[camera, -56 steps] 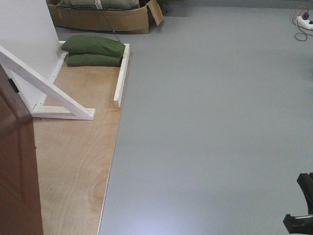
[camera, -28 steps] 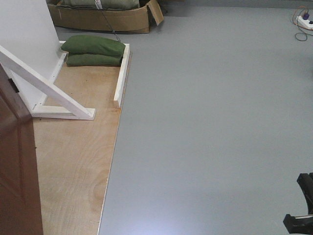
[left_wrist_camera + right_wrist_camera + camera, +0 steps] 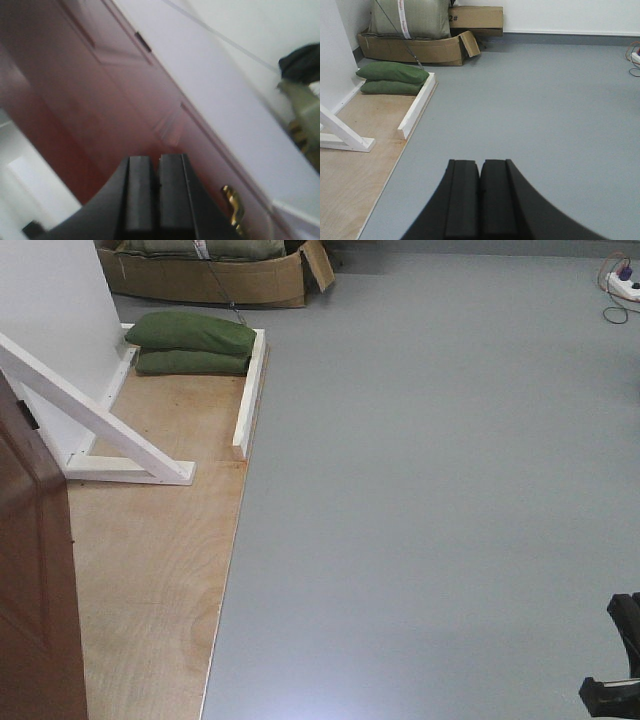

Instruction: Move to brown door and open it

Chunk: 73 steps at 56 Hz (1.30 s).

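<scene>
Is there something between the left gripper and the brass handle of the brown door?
Nothing visible does. In the left wrist view the left gripper, shut and empty, faces the brown door. The brass handle shows to the right of it in that view, with only bare door surface between them.

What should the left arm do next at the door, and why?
Probably open the left gripper and swing it toward the brass handle on the brown door: its jaws are shut, empty, and the handle lies right of them in its view.
</scene>
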Motion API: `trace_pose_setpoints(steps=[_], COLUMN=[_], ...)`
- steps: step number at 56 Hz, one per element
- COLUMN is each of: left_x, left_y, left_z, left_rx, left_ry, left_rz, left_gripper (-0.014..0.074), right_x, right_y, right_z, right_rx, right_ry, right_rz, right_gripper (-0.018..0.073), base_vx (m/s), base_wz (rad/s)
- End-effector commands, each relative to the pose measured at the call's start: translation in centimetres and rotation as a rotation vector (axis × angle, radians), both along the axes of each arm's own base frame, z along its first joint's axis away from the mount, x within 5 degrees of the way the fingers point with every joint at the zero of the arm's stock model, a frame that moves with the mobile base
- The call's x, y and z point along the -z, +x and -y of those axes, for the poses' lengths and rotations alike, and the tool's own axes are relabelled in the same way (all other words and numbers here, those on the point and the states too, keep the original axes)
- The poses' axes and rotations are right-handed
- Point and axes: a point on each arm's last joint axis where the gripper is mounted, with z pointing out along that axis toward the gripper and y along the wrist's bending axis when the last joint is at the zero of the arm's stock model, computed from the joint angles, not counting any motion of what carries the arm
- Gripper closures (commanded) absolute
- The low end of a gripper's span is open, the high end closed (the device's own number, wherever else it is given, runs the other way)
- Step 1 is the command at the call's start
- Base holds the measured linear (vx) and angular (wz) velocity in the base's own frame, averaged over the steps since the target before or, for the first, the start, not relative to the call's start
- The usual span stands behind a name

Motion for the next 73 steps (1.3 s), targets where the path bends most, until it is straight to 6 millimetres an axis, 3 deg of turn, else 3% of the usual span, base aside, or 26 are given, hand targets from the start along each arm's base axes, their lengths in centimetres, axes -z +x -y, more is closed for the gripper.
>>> trace_pose_setpoints(steps=[1,7,21,41,73], left_x=[-0.8,-0.4,-0.6,-0.7,0.3], left_y=[-0.6,-1.6,-3.4,0.4,5.0], left_z=[-0.9,-2.3,-4.5,-5.5,-6.3], left_rx=[-0.114,-0.287,-0.568,-0.618,-0.549], left_ry=[-0.004,-0.119,-0.376,-0.365,-0.646], left_rz=[-0.004,0.020,0.294,0.240,0.390], left_gripper=[0.0450,0.0450,0.0450,0.0450,0.0450], right_x=[-0.6,-0.6,-0.6,-0.6,-0.6], right_y=[0.2,0.2,0.2,0.2,0.2], right_z=[0.0,0.0,0.0,0.0,0.0], right_rx=[0.002,0.002,0.002,0.002,0.002], right_ry=[-0.007,-0.007,-0.007,-0.007,-0.007], right_rz=[0.083,0.082,0.082,0.082,0.082], right_gripper=[0.0559,0.0559,0.0559,0.0559,0.0559], base_vx=[0.00,0.00,0.00,0.00,0.00], base_wz=[0.00,0.00,0.00,0.00,0.00])
